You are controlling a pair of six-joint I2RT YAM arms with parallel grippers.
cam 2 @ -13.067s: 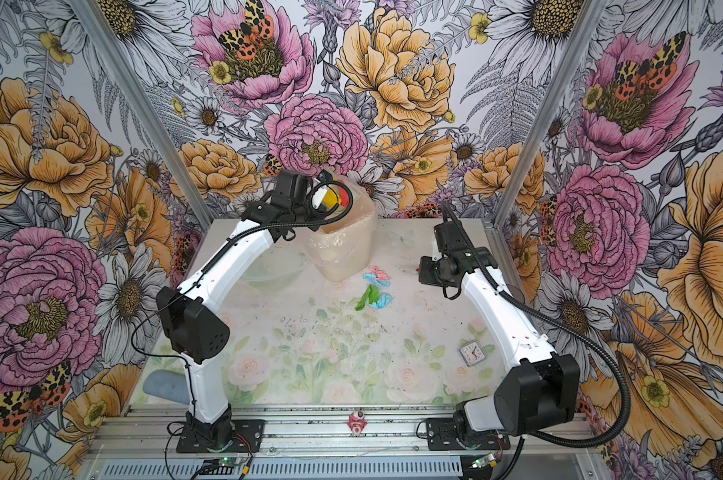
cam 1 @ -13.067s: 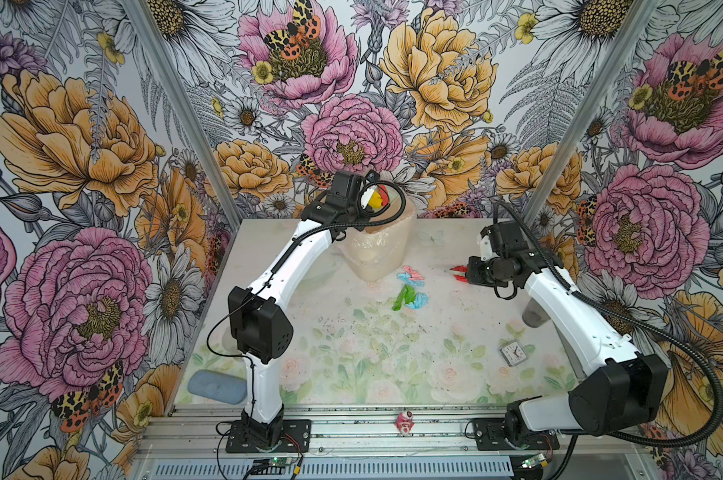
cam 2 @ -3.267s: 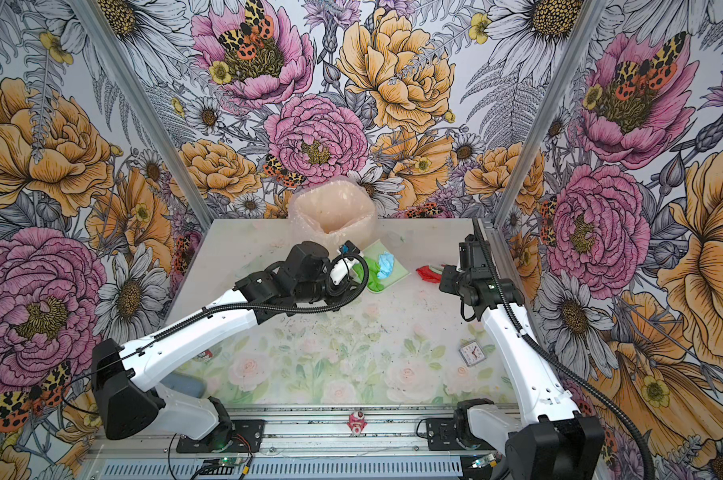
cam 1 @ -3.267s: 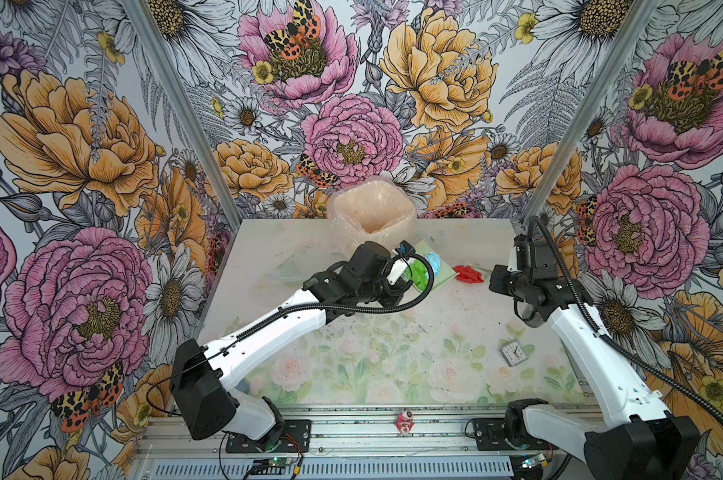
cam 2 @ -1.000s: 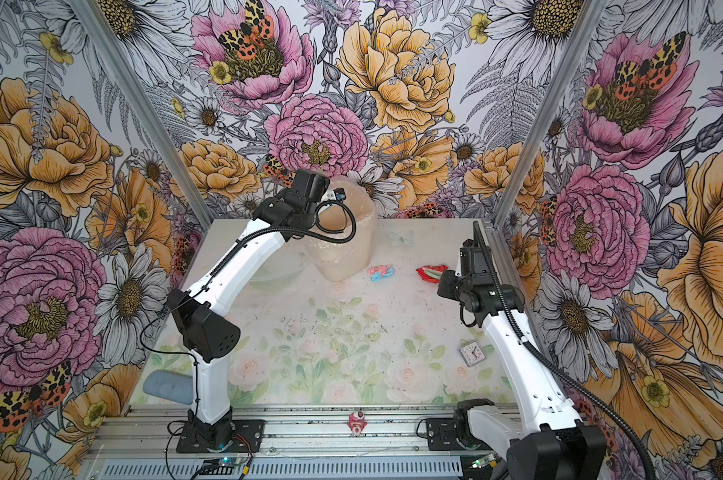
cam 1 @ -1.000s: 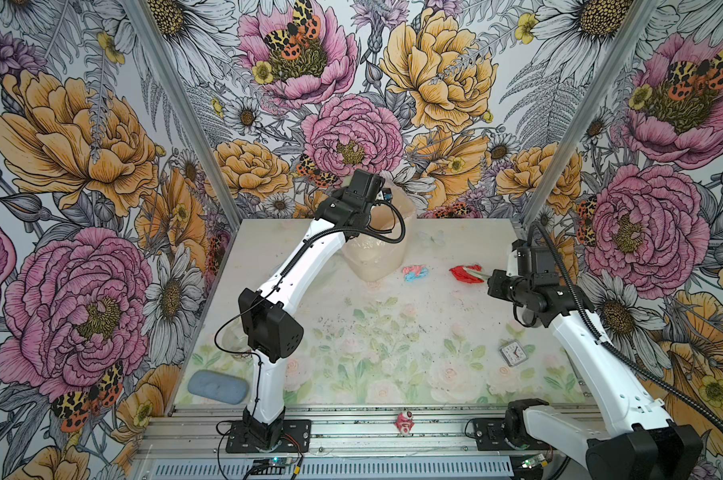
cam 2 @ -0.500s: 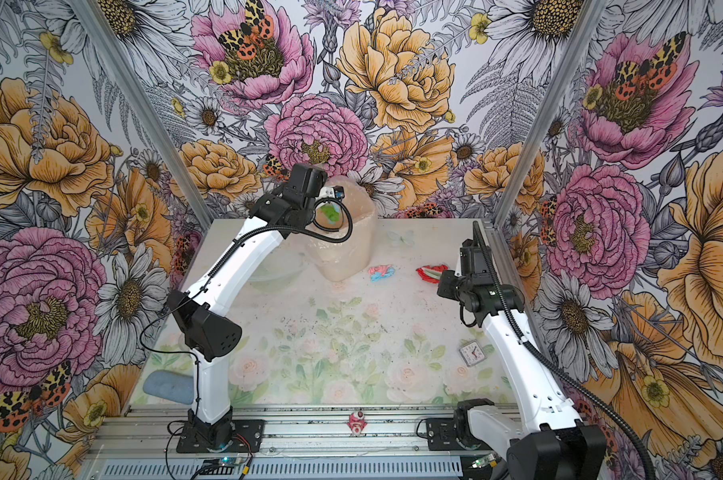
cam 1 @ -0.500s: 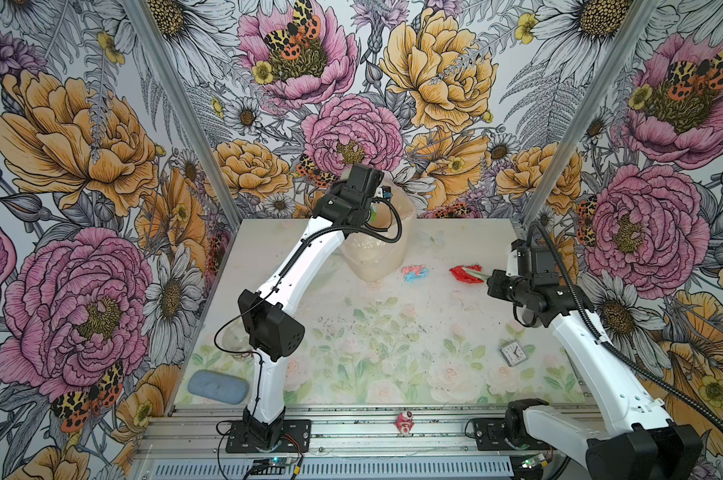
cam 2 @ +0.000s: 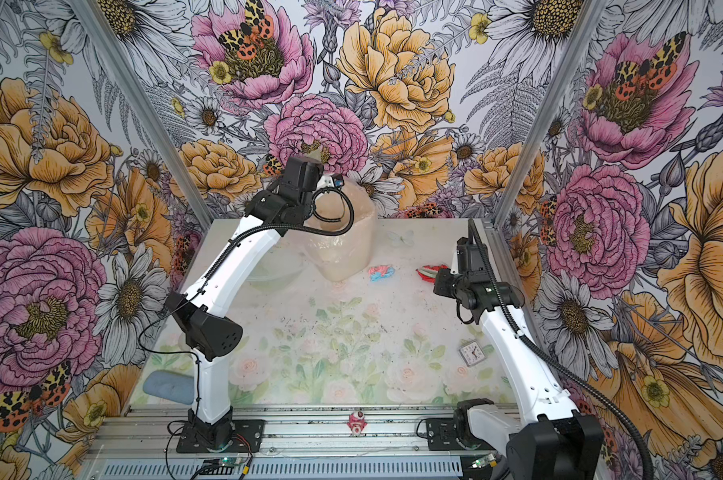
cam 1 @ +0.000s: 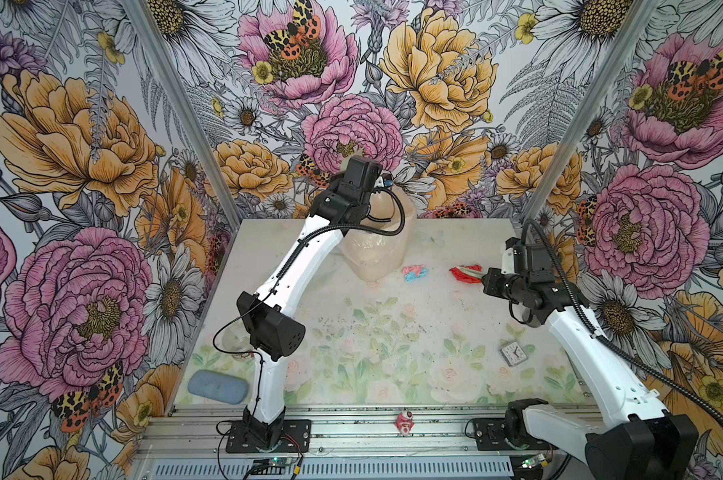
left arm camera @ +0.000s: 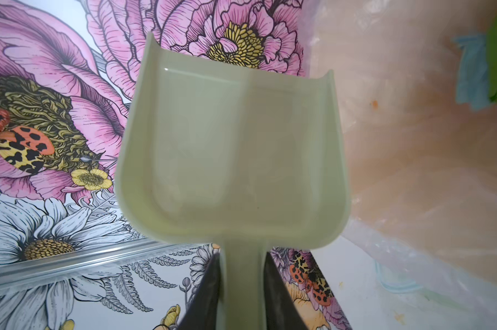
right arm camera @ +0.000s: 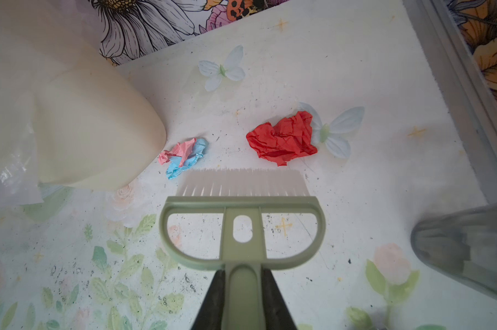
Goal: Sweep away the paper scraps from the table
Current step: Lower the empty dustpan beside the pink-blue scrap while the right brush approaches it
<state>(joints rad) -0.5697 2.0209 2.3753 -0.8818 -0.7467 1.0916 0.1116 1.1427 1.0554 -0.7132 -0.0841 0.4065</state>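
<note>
1. No text, label, brand or number can be read in any view.
2. Small clock (cam 1: 513, 352) lying on the bench (cam 1: 434, 316), near right: pale dial with dark pointers shows in both top views, but any numerals are too small to make out.

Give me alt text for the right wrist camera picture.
The right tool grips a pale green brush by its handle. Just past its bristles, on the floral table, lie a crumpled red paper scrap and a smaller pink-and-blue one, beside a cream bin.
</note>
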